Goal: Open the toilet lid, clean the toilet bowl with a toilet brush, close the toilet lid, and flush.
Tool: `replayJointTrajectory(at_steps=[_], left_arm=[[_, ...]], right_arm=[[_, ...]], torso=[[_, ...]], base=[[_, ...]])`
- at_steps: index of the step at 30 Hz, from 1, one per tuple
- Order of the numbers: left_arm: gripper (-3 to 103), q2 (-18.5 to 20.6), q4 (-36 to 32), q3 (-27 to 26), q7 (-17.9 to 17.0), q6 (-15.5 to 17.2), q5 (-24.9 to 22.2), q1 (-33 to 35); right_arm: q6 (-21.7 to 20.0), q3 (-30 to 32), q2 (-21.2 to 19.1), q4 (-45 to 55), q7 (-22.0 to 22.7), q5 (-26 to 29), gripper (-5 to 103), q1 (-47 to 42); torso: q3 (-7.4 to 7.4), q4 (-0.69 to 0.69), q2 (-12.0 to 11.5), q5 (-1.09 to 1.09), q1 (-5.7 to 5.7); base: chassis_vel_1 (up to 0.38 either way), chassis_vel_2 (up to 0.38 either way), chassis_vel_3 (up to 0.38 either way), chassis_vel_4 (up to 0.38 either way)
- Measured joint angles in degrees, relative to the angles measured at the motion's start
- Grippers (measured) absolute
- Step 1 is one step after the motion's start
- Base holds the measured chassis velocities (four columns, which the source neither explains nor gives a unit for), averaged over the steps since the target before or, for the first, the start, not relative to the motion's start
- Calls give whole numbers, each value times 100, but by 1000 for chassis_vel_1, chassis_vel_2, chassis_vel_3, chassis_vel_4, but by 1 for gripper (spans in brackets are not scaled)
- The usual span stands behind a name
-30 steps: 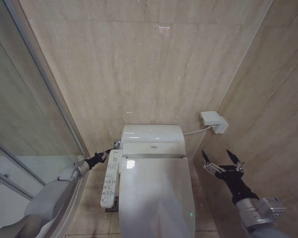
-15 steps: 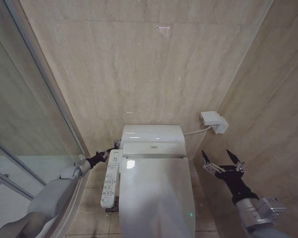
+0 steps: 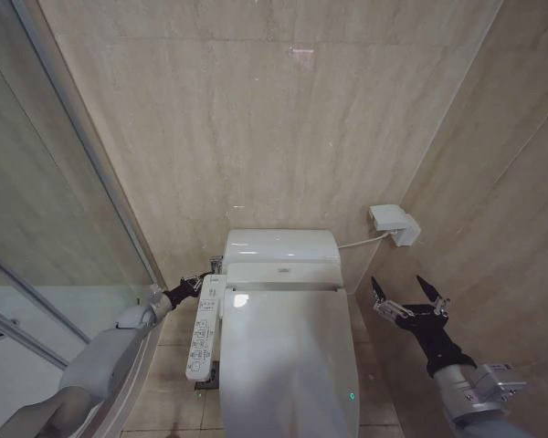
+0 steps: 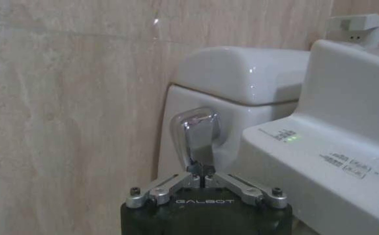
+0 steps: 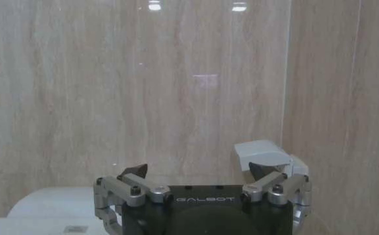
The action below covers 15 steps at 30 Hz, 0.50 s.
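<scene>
The toilet lid (image 3: 288,365) lies shut, so the toilet bowl is hidden under it. The toilet brush is out of view. My left gripper (image 3: 201,280) is at the left side of the white tank (image 3: 279,248). In the left wrist view the left gripper (image 4: 202,177) is shut, its tips touching the lower end of the chrome flush lever (image 4: 194,132). My right gripper (image 3: 409,294) hangs open in the air to the right of the toilet, holding nothing, and faces the back wall (image 5: 199,171).
A bidet control panel (image 3: 201,333) runs along the toilet's left side, just to the right of my left arm. A white wall box (image 3: 393,224) with a cable sits at the right corner. The glass shower screen (image 3: 36,228) and the white shower tray (image 3: 18,365) close off the left.
My left gripper has crept a little farther toward the tank's left side. The right arm and the lid have not moved.
</scene>
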Motion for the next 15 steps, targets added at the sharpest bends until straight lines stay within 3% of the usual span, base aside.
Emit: replayJointTrajectory(at_steps=[3,6,11,14,15], left_arm=[[0,-2,47,-9,-97,9,-18,-24],[0,-37,93,-7,-117,2,-36,-50],[0,-101,146,-52,-194,-48,-79,-52],[0,-66,-86,-120,-416,-18,-36,89],[0,2,-350,-166,-673,59,-7,226]], right_arm=[[0,1,0,0,1,0,100,0],[0,-1,0,0,-1,0,100,0],[0,-1,0,0,0,0,100,0],[0,0,0,0,0,0,100,0],[0,-1,0,0,0,0,100,0]], torso=[[1,0,-1,0,1],[1,-9,-1,-4,2],[1,-8,-1,-2,4],[1,-3,-1,-2,3],[1,-3,-1,-3,3]], base=[[0,0,0,0],[0,0,0,0],[0,0,0,0],[0,0,0,0],[0,0,0,0]])
